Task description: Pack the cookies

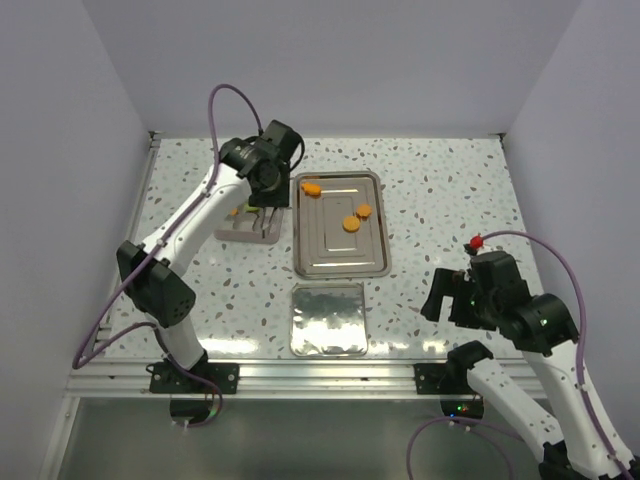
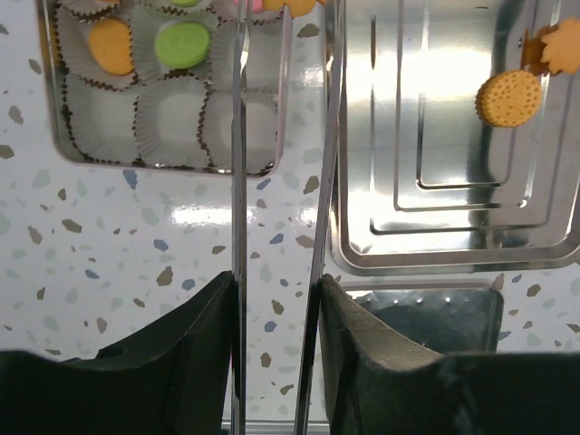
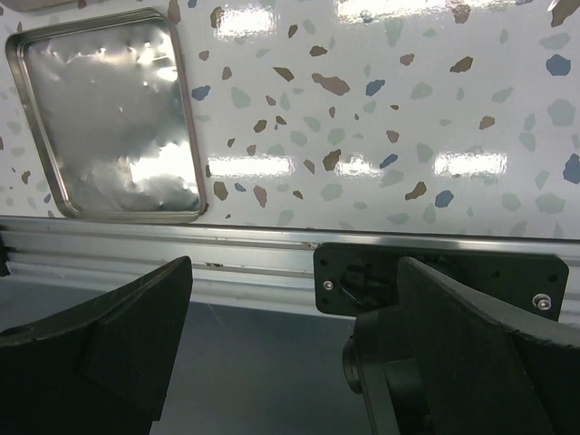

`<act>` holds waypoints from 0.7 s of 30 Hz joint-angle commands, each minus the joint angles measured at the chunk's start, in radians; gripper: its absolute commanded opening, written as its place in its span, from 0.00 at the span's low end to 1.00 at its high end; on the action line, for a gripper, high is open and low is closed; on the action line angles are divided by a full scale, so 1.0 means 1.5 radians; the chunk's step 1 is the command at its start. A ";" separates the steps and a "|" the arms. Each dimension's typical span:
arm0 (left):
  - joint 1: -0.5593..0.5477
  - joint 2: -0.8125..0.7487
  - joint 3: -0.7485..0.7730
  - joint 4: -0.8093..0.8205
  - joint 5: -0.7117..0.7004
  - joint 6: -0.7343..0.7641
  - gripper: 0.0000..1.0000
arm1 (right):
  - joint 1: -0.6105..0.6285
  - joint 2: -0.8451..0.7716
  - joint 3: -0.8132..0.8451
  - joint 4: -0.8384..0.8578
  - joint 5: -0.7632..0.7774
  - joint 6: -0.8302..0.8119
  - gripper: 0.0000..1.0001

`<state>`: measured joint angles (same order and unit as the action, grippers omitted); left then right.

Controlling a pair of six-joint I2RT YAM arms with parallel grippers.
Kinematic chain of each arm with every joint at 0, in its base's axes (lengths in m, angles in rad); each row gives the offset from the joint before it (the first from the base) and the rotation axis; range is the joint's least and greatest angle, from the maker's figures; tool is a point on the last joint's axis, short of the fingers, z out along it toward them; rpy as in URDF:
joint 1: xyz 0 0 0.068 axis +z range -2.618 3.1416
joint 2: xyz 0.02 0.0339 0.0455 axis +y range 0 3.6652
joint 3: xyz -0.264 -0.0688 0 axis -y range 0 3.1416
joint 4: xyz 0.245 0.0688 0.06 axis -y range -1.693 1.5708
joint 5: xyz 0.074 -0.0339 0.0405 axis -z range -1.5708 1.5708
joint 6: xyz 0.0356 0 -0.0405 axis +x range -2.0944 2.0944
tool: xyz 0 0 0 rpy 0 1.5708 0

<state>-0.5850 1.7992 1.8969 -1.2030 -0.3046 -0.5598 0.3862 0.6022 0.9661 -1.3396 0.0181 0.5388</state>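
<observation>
left end effector [image 2: 278,292] gripping tongs [image 2: 239,181], wrist view reveals green cookie [image 2: 182,43]

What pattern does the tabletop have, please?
The tabletop is white with brown and blue flecks; clearest in right wrist view.

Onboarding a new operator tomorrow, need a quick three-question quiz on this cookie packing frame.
1. True or false: the right tool is open and holds nothing.
2. Count: how many orange cookies lie on the rectangular steel tray in the top view?
3. Fill in: the left tool is shut on a pair of long metal ___.

Key: 1 true; 2 three; 3 tongs.
</observation>
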 commanded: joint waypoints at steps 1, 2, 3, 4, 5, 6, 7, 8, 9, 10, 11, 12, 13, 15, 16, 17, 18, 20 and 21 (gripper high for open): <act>0.023 -0.052 -0.050 0.004 -0.008 0.036 0.36 | 0.002 0.019 0.005 0.021 -0.010 0.001 0.98; 0.028 -0.057 -0.069 0.008 -0.007 0.041 0.36 | 0.003 0.022 0.013 0.022 -0.010 -0.001 0.98; 0.033 -0.058 -0.076 0.012 -0.006 0.044 0.36 | 0.003 0.025 0.018 0.022 -0.009 -0.003 0.98; 0.039 -0.058 -0.086 0.015 -0.007 0.046 0.36 | 0.003 0.029 0.021 0.025 -0.006 -0.007 0.98; 0.043 -0.055 -0.091 0.018 -0.008 0.050 0.36 | 0.003 0.031 0.024 0.027 -0.003 -0.008 0.98; 0.045 -0.053 -0.094 0.022 -0.008 0.052 0.36 | 0.003 0.033 0.025 0.029 -0.002 -0.009 0.99; 0.049 -0.050 -0.096 0.024 -0.007 0.054 0.36 | 0.003 0.037 0.025 0.033 -0.001 -0.011 0.99; 0.050 -0.043 -0.095 0.024 -0.007 0.056 0.36 | 0.003 0.039 0.026 0.035 0.002 -0.014 0.99; 0.052 -0.039 -0.094 0.026 -0.006 0.057 0.36 | 0.002 0.042 0.027 0.037 0.002 -0.015 0.99; 0.055 -0.035 -0.090 0.026 -0.005 0.057 0.36 | 0.003 0.045 0.028 0.041 0.004 -0.018 0.99; 0.057 -0.026 -0.087 0.023 -0.004 0.058 0.36 | 0.003 0.053 0.031 0.043 0.007 -0.019 0.99; 0.057 -0.021 -0.083 0.019 -0.002 0.058 0.36 | 0.003 0.055 0.033 0.045 0.008 -0.022 0.99; 0.058 -0.018 -0.081 0.017 -0.001 0.060 0.36 | 0.003 0.059 0.035 0.046 0.011 -0.024 0.99; 0.058 -0.013 -0.082 0.016 -0.001 0.062 0.36 | 0.003 0.067 0.039 0.051 0.013 -0.027 0.99; 0.059 -0.011 -0.082 0.017 0.000 0.064 0.37 | 0.003 0.070 0.039 0.055 0.013 -0.028 0.99; 0.059 -0.008 -0.083 0.018 0.002 0.065 0.37 | 0.003 0.071 0.038 0.056 0.013 -0.029 0.99; 0.059 -0.006 -0.083 0.018 0.002 0.065 0.37 | 0.003 0.074 0.038 0.059 0.013 -0.029 0.99; 0.059 0.000 -0.086 0.022 0.004 0.066 0.38 | 0.004 0.078 0.036 0.066 0.013 -0.030 0.99; 0.059 0.002 -0.088 0.023 0.005 0.068 0.38 | 0.003 0.082 0.035 0.067 0.012 -0.030 0.99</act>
<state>-0.5049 1.7977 1.7531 -1.1946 -0.2989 -0.4812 0.3862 0.7128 0.9871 -1.2827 0.0170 0.5140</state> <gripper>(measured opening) 0.440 0.986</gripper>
